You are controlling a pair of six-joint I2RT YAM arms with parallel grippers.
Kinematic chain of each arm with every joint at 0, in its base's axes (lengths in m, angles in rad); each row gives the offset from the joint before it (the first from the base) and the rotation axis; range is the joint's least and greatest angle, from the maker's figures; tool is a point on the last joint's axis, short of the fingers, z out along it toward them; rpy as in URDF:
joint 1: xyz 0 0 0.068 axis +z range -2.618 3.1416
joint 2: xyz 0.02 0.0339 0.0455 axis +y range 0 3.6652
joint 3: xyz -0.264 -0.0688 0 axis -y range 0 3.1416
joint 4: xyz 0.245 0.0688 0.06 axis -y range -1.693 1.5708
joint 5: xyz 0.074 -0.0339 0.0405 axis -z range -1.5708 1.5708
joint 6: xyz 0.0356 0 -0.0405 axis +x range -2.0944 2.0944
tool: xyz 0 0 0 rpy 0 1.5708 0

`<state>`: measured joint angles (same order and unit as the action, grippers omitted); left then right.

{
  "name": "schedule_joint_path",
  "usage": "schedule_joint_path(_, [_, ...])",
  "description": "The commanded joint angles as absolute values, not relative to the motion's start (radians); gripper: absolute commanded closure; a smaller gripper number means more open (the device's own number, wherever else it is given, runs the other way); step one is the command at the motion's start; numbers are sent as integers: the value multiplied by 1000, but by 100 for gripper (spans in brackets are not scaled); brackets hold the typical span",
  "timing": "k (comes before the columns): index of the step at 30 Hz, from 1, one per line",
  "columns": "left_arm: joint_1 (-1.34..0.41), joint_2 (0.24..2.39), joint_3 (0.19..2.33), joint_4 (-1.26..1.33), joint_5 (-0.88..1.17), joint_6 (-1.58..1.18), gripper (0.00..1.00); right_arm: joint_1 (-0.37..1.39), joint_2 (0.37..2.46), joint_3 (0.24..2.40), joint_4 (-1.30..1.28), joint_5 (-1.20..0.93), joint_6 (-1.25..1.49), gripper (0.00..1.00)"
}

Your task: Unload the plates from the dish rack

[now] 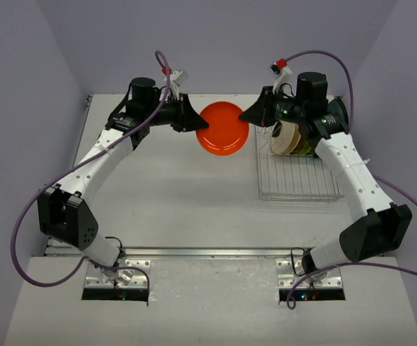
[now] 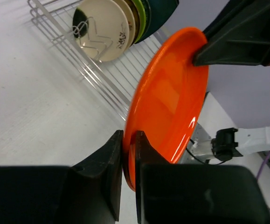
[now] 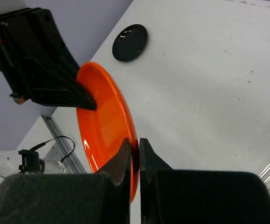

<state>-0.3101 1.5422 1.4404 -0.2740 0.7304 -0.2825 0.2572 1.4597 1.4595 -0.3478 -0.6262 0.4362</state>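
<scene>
An orange plate (image 1: 223, 128) hangs in the air above the table, between the two arms. My left gripper (image 1: 197, 122) is shut on its left rim, and the left wrist view shows both pads pinching the edge (image 2: 128, 135). My right gripper (image 1: 248, 117) is shut on the opposite rim (image 3: 135, 142). The dish rack (image 1: 298, 184) stands at the right. A cream plate (image 2: 107, 28) and darker plates behind it stand on edge at its far end. A black plate (image 3: 130, 43) lies flat on the table to the left of the orange plate (image 3: 104, 126).
The right arm reaches over the rack's far end (image 1: 316, 126). The rack's near half (image 1: 298, 189) holds only bare wire. The grey wall runs close behind both grippers at the table's far edge.
</scene>
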Motion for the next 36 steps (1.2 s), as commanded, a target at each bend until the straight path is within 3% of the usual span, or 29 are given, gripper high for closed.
schedule_joint_path(1, [-252,1515,1402,-235,730,-306,100,262,1437,1473,-292,-647,471,88])
schedule_joint_path(2, [-232,1511,1398,-232,743,-316,100,262,1439,1477,-305,-608,468,79])
schedule_joint_path(3, [-186,1512,1385,-226,766,-332,100,260,1445,1480,-330,-552,449,57])
schedule_joint_path(4, [-116,1514,1367,-220,790,-353,100,255,1453,1481,-365,-491,422,25])
schedule_joint_path(6, [-26,1530,1358,-248,798,-345,100,244,1458,1468,-391,-402,398,5])
schedule_joint_path(7, [50,1546,1354,-279,786,-326,100,238,1459,1452,-404,-334,383,1])
schedule_joint_path(13, [319,1648,1351,-333,627,-236,100,226,1468,1401,-445,-148,301,1])
schedule_joint_path(17, [454,1824,1446,-395,589,-206,100,201,1468,1360,-460,-114,244,1])
schedule_joint_path(24, [516,1969,1474,-384,539,-193,100,162,1455,1300,-461,-149,266,1])
schedule_joint_path(36, [564,2084,1515,-297,633,-239,100,153,1456,1281,-460,-194,281,1])
